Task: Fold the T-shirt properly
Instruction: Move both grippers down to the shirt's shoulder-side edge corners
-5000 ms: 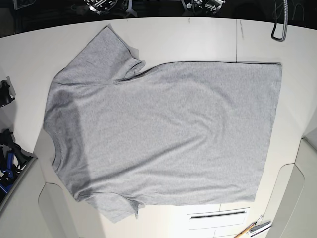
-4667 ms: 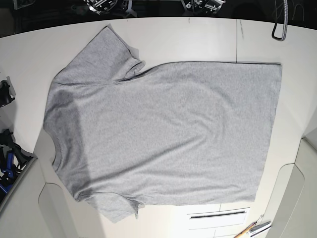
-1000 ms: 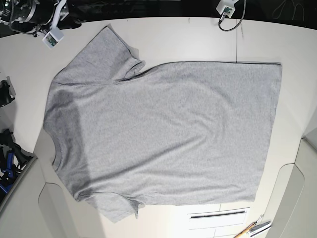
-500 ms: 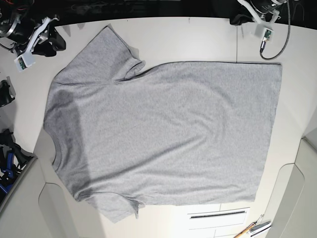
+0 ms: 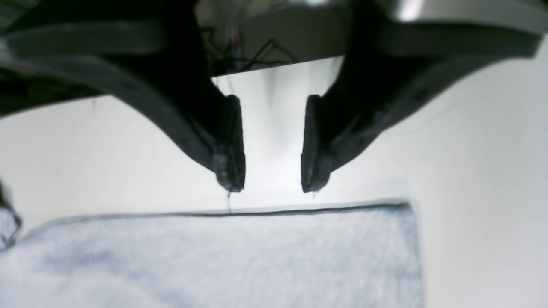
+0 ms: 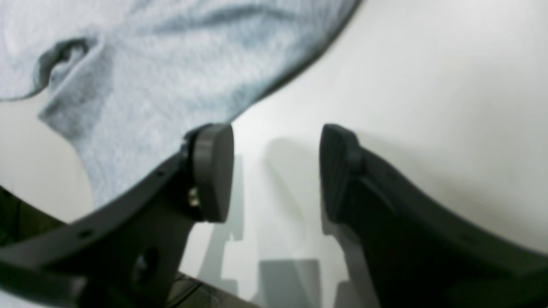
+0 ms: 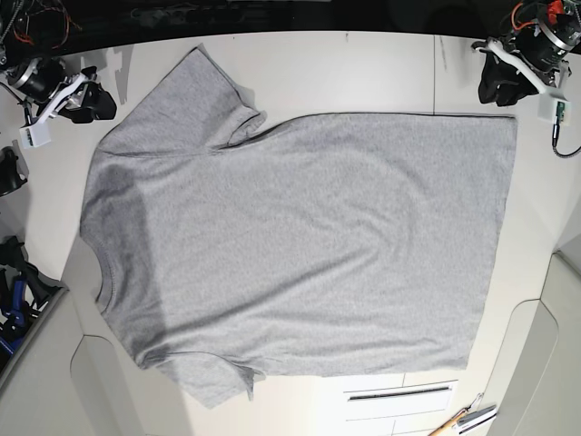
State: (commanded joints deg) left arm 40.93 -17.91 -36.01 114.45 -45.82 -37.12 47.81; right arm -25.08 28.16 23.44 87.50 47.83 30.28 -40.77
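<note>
The T-shirt (image 7: 300, 245) lies flat on the white table (image 7: 318, 68), plain grey side up, collar at the left, hem at the right. No lettering or tag shows. My left gripper (image 7: 497, 84) is open and empty, hovering just beyond the shirt's far hem corner. In the left wrist view it (image 5: 272, 184) is just off the T-shirt's edge (image 5: 257, 256). My right gripper (image 7: 93, 102) is open and empty beside the far sleeve and shoulder. In the right wrist view it (image 6: 276, 171) is over bare table, with the T-shirt's sleeve (image 6: 162, 68) just beyond one finger.
Black fixtures (image 7: 7, 173) and a blue clamp (image 7: 14, 295) sit at the left table edge. Small tools (image 7: 467, 420) lie at the bottom right, next to a slotted panel (image 7: 399, 392). A seam (image 7: 434, 77) runs across the table's far right.
Both arms have swung outward and lower over the last second, the left to the far hem corner, the right to the far sleeve. The shirt has not moved.
</note>
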